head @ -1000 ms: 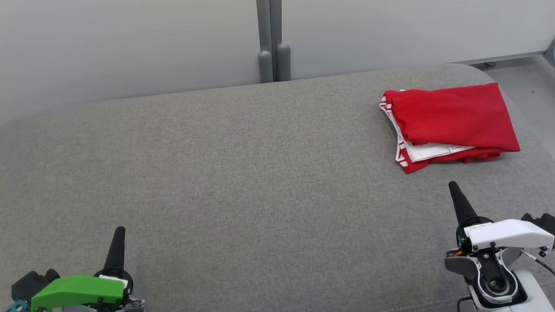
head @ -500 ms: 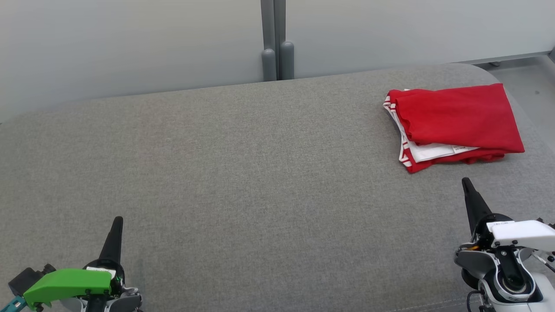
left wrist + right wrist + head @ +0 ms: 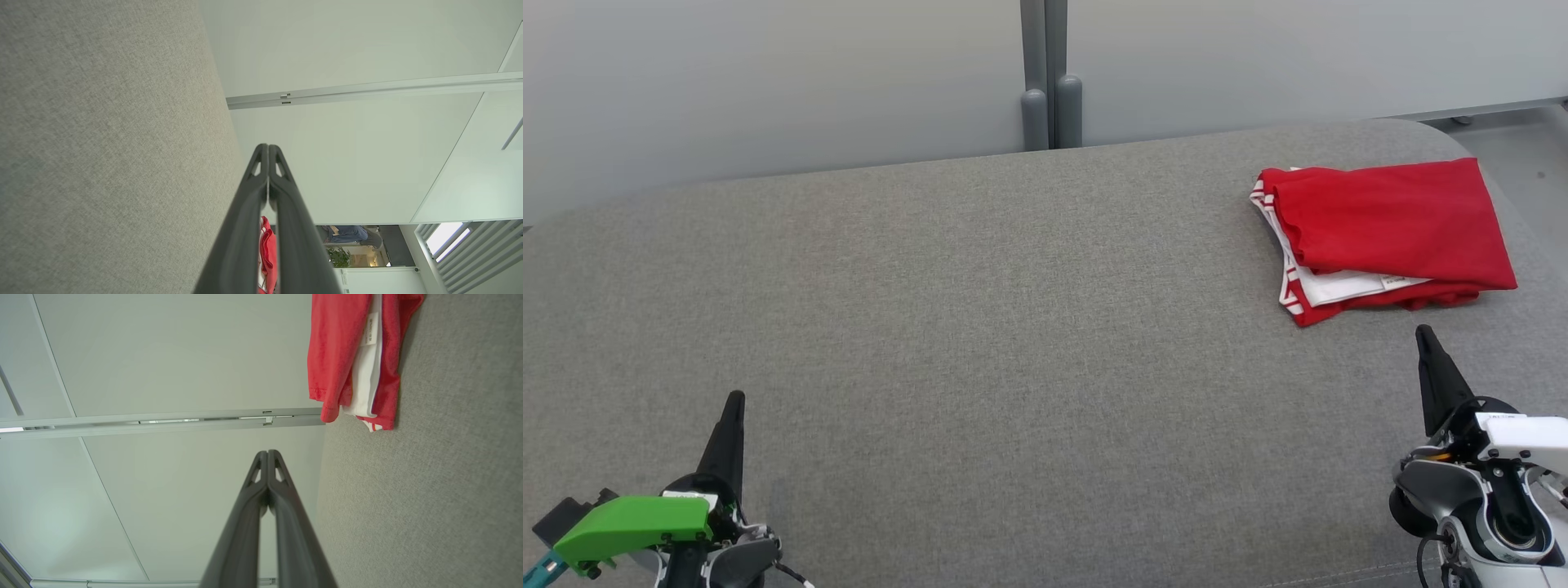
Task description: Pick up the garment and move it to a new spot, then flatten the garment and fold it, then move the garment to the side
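Observation:
The garment (image 3: pixel 1388 229), red with white trim, lies folded in a neat stack at the far right of the grey padded surface (image 3: pixel 1013 327). It shows too in the right wrist view as the garment (image 3: pixel 351 355), and a sliver of it (image 3: pixel 267 253) peeks between the left fingers. My right gripper (image 3: pixel 1423 333) is shut with nothing in it, a short way in front of the garment and apart from it. My left gripper (image 3: pixel 734 398) is shut and holds nothing, low at the near left. Both grippers' tips meet in the wrist views (image 3: pixel 268 145) (image 3: pixel 268 451).
A pale partition wall (image 3: pixel 768 82) with a grey post (image 3: pixel 1045 73) runs behind the surface. Floor shows past the right rounded corner (image 3: pixel 1511 139). A person's legs (image 3: pixel 347 234) and a plant (image 3: pixel 339 257) appear far off in the left wrist view.
The head camera has shifted a little, so the whole picture slid right. Both grippers have drawn slightly outward and up that view, still shut. The garment lies as before.

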